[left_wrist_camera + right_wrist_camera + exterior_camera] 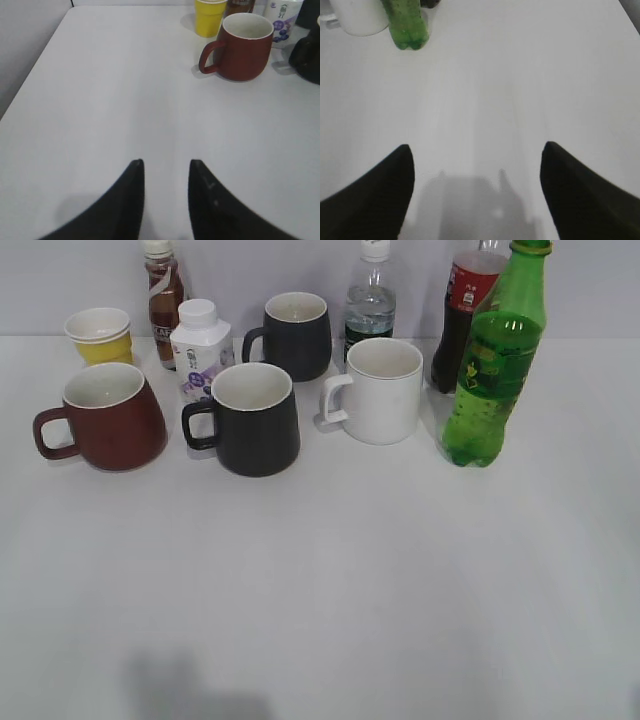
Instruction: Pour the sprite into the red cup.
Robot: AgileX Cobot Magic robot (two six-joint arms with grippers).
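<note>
The sprite (492,370), a tall green bottle with a green-yellow label, stands upright at the right of the white table; its base shows in the right wrist view (407,27). The red cup (108,416), a maroon mug with an off-white inside, stands at the left with its handle to the left; it also shows in the left wrist view (242,46). My left gripper (165,162) is open and empty over bare table, well short of the red cup. My right gripper (476,147) is wide open and empty, well short of the sprite. Neither gripper shows in the exterior view.
Between cup and sprite stand a black mug (252,418), a second black mug (295,335) and a white mug (378,390). Behind are a yellow paper cup (100,335), a small white bottle (200,350), a brown bottle (163,300), a water bottle (370,305) and a cola bottle (462,315).
</note>
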